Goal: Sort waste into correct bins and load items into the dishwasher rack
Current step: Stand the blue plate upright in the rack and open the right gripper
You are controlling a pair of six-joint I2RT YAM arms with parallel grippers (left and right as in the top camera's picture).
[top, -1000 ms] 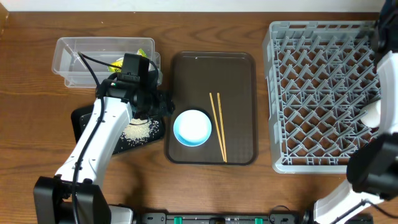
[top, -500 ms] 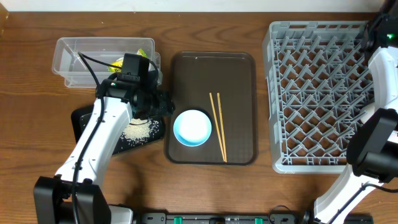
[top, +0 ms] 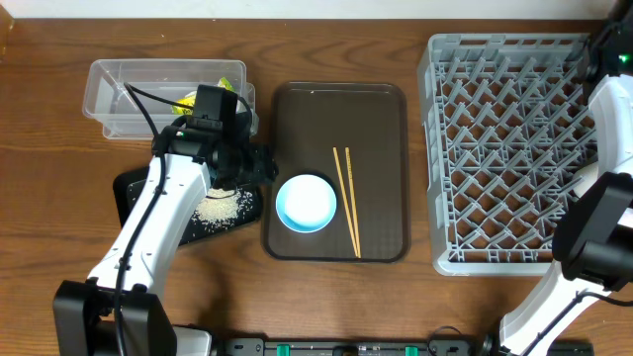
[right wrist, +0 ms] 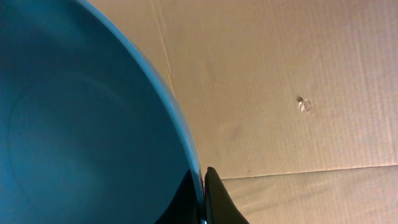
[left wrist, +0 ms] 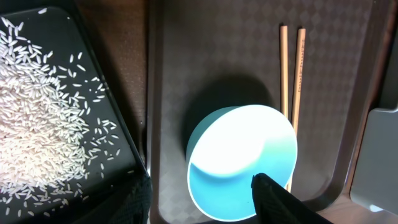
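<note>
The light-blue bowl (top: 306,203) stands upright on the brown serving tray (top: 381,129), with two wooden chopsticks (top: 346,198) to its right. My left gripper (top: 259,166) is open and empty, just left of the bowl. In the left wrist view its fingers (left wrist: 208,202) hang higher than the bowl's near rim (left wrist: 242,162) beside the chopsticks (left wrist: 291,74). Rice (top: 220,208) lies on the black tray (top: 134,193). The yellow wrapper (top: 188,102) is in the clear tub (top: 119,99). My right gripper (right wrist: 202,193) is shut on the rim of the dark-blue bowl (right wrist: 81,124). The cups and tissue are out of view.
The grey dishwasher rack (top: 514,148) fills the right side and holds a white dish at its right edge. My right arm (top: 608,109) runs along its right edge toward the far corner. The right wrist view shows brown cardboard (right wrist: 292,93) behind the bowl.
My right arm has lowered slightly, still along the rack's right edge toward the far right corner. The left arm and the table objects have not moved.
</note>
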